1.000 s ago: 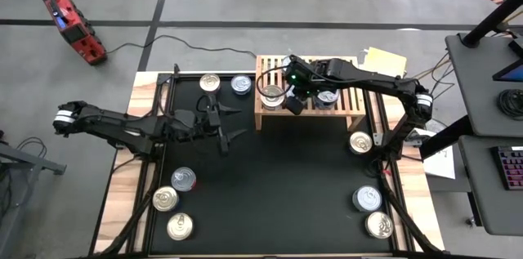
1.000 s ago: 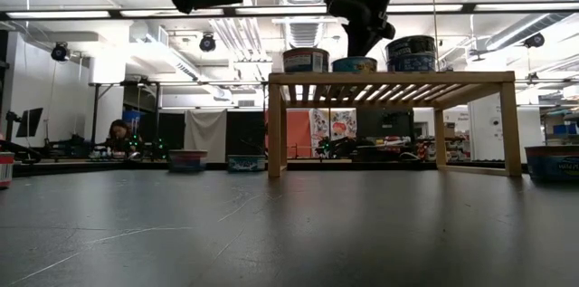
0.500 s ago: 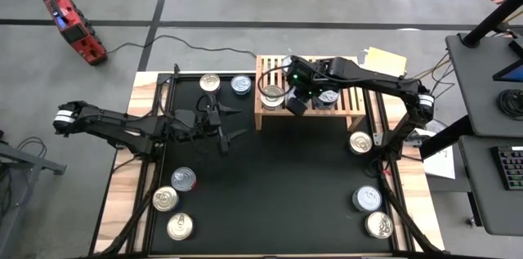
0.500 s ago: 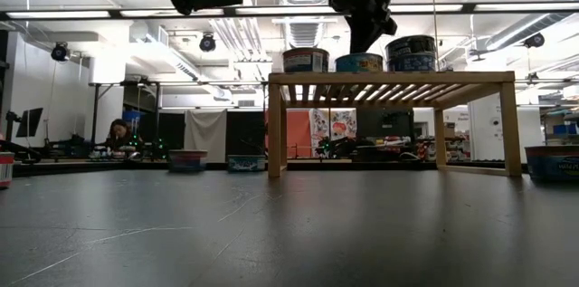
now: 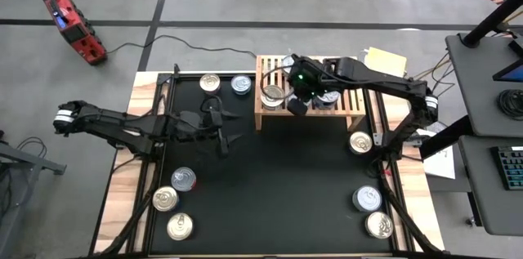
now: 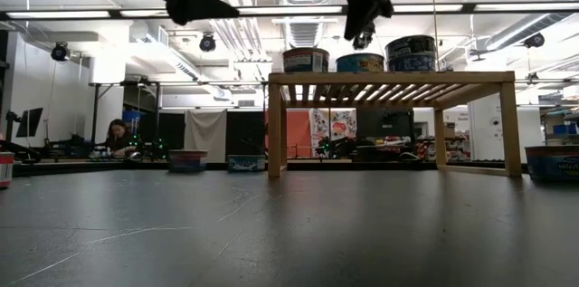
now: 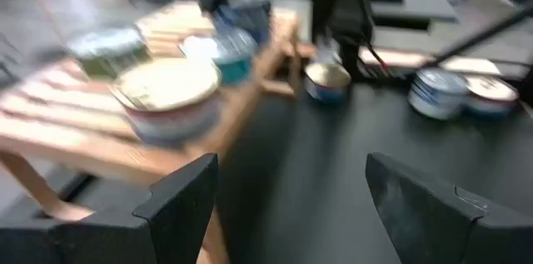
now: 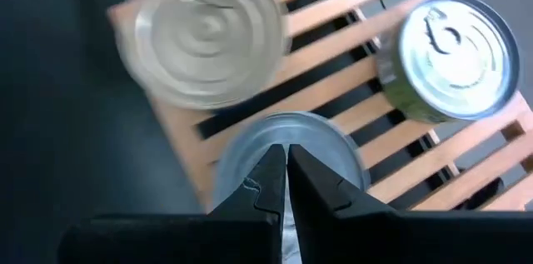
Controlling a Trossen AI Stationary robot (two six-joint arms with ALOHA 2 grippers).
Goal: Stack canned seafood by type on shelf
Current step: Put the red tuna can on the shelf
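Cans are sitting all over this setup, so here's the layout. The shelf (image 5: pixel 310 114) is standing at the far edge of the black mat (image 5: pixel 270 185), and a few tins are already resting on its slats: one with a dark label at the left end (image 6: pixel 306 59), a teal one in the middle (image 6: pixel 359 62), and what looks like a two-high stack (image 6: pixel 411 53) to the right of it.

The right gripper (image 5: pixel 296 104) is hanging just above the shelf's front edge, over the middle tin (image 8: pixel 287 151). Its fingers (image 8: pixel 271 182) are pressed tight together with nothing between them, and in the right wrist view they're pointing straight down at that silver lid. Two other lids are showing on the slats either side of it there, one blurry (image 8: pixel 204 32) and one with a green side (image 8: pixel 454 56).

The left gripper (image 5: pixel 225 127) is hovering over the mat's left half, well apart from the shelf, with its fingers (image 7: pixel 179 197) spread wide and empty.

Loose tins are waiting on the mat: two (image 5: pixel 210 82) (image 5: pixel 240 85) just left of the shelf, three bunched near the front left corner (image 5: pixel 183 179) (image 5: pixel 165 199) (image 5: pixel 180 226), one by the right edge (image 5: pixel 360 142), and two at the front right (image 5: pixel 367 198) (image 5: pixel 379 225).

A person (image 6: pixel 118 135) is sitting far back in the room.
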